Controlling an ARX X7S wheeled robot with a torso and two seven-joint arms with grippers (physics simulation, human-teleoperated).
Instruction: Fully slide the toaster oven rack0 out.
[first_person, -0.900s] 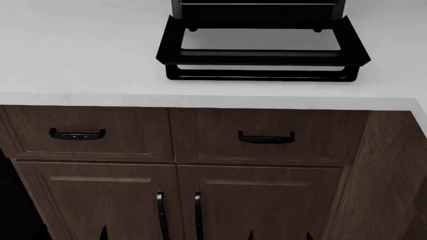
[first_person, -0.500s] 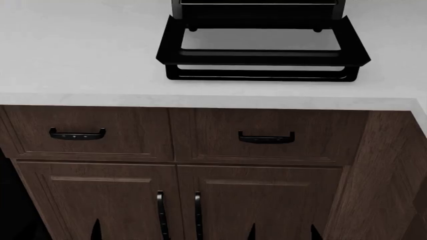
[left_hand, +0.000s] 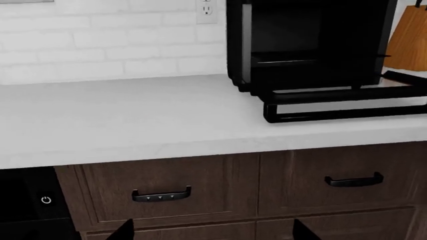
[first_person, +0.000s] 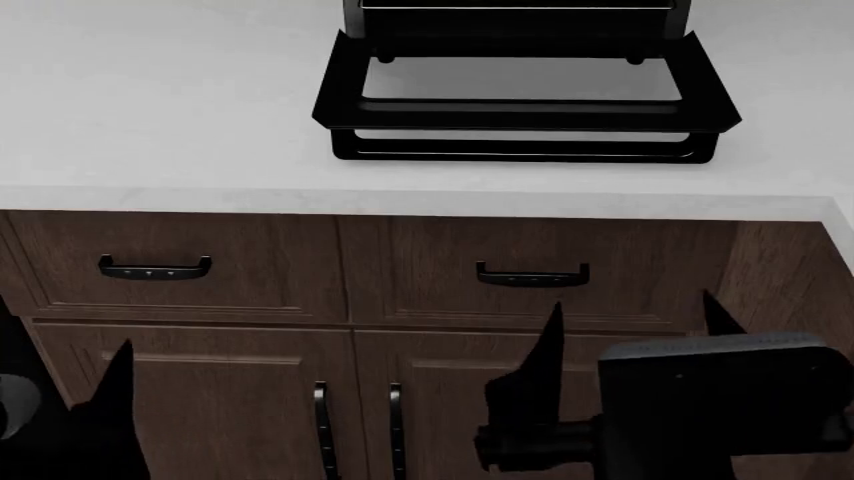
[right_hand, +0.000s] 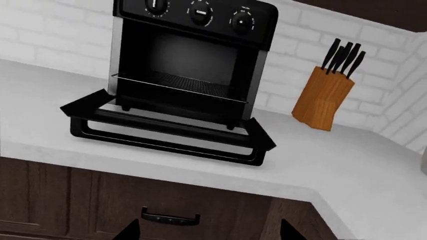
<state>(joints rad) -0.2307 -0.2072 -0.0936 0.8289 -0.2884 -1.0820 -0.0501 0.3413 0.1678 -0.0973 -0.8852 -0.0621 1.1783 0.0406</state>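
The black toaster oven stands on the white counter with its glass-windowed door folded down flat in front. The silver wire rack0 lies inside the cavity, its front wire at the opening. The oven also shows in the left wrist view and at the top of the head view. My right gripper is open and empty, below the counter edge in front of the drawers. My left gripper is open and empty, low at the left; one finger shows in the head view.
A wooden knife block stands right of the oven. Dark wood drawers with black handles and cabinet doors sit under the counter. A wall outlet is on the white brick wall. A black appliance panel is at the far left.
Both grippers have risen from the bottom edge of the head view up in front of the cabinet doors. The oven, door and rack have not moved.
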